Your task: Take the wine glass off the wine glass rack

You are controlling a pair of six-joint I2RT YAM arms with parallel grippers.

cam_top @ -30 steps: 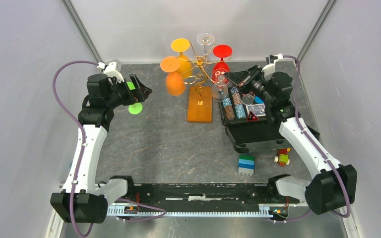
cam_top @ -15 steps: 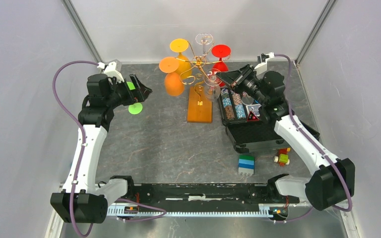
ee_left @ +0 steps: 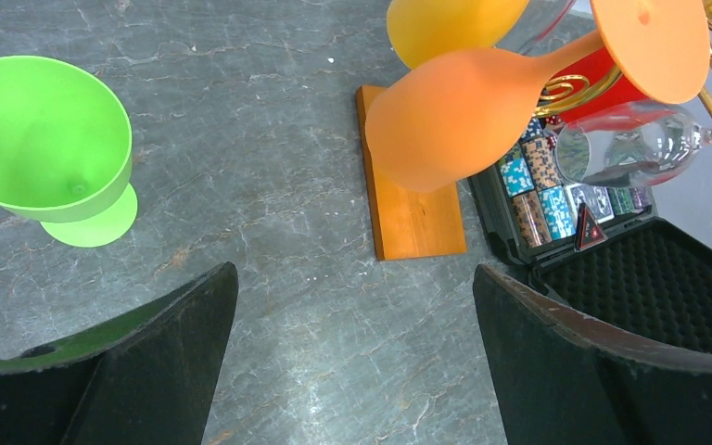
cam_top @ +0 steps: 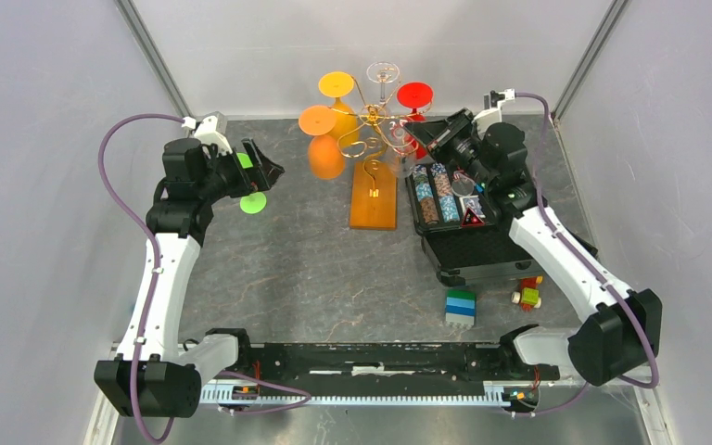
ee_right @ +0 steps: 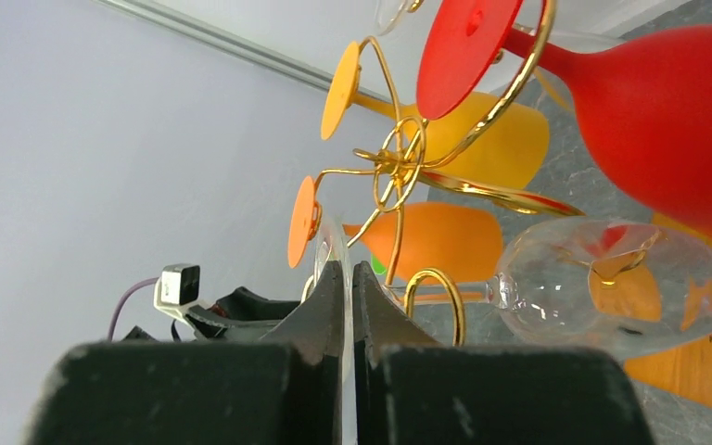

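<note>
The gold wire wine glass rack (cam_top: 374, 119) stands on its orange-brown base (cam_top: 374, 197) at the back middle. Orange (cam_top: 324, 153), yellow (cam_top: 338, 88), red (cam_top: 414, 97) and clear glasses hang on it. My right gripper (cam_top: 424, 141) is shut on the foot of a clear wine glass (cam_top: 400, 164). In the right wrist view the fingers (ee_right: 329, 297) pinch the clear foot, and the stem runs through a gold curl (ee_right: 436, 297) to the bowl (ee_right: 612, 287). My left gripper (cam_top: 273, 171) is open and empty beside a green glass (ee_left: 46, 139) standing on the table.
An open black case (cam_top: 468, 246) with coloured chips lies right of the rack base. A blue-green block stack (cam_top: 461, 308) and a small toy (cam_top: 526, 295) lie at the front right. Grey walls close in both sides.
My right gripper has moved left and toward the back with the clear glass, closer to the rack's post. The left arm has not moved.
</note>
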